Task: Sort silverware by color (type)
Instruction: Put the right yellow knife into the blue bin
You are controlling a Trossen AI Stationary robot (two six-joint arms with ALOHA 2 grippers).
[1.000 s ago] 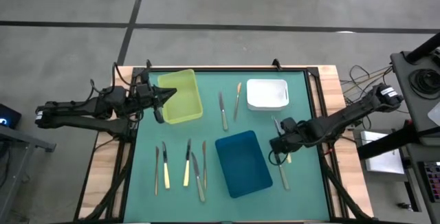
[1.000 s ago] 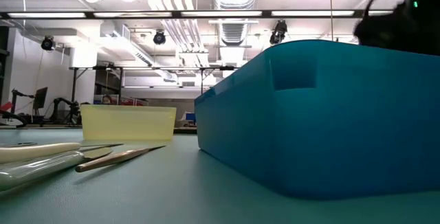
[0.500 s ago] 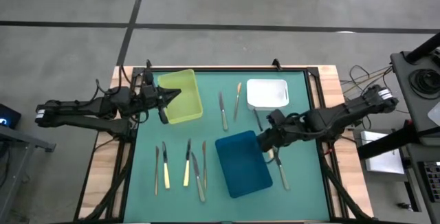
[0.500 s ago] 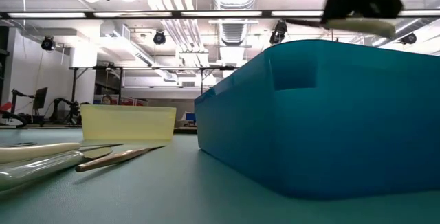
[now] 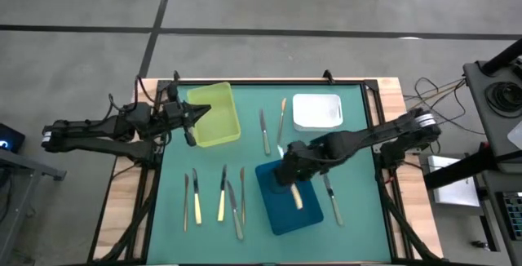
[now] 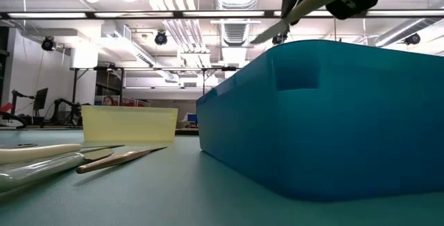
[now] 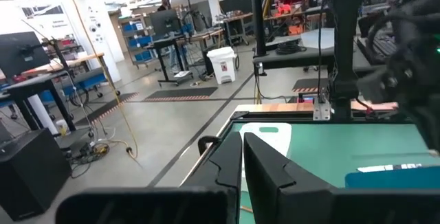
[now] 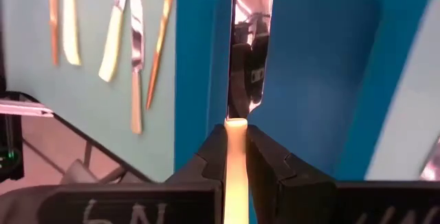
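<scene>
My right gripper [image 5: 290, 174] hangs over the blue tray [image 5: 277, 213] and is shut on a cream-handled knife [image 5: 297, 198]. The low view shows that knife [image 6: 305, 4] above the tray's rim, slanting. My left gripper [image 5: 196, 120] is shut and waits at the left edge of the yellow tray [image 5: 216, 115], holding nothing. Several utensils lie flat left of the blue tray: a thin gold one [image 5: 185, 201], two cream-handled knives [image 5: 196, 199] [image 5: 222, 194], a silver knife [image 5: 235, 209], and another gold one [image 5: 242, 191]. My right gripper pinches the knife between its two fingers [image 8: 213, 148] on the cream handle, at its blade end [image 8: 236, 124]. The fingers lie along the knife, and the blade [image 8: 249, 59] runs on past them. The knife is lifted clear over the blue tray, tilted with its blade tip lower.
A silver knife [image 5: 264, 132] and a gold utensil [image 5: 281, 119] lie between the yellow tray and the white tray [image 5: 316, 112]. Another silver knife [image 5: 330, 197] lies right of the blue tray. The green mat is bare along the near edge.
My right gripper has carried the cream-handled knife from the table's right side leftward, to a spot over the blue tray. In the low view the knife was level half a second ago and now slants with its blade tip down.
</scene>
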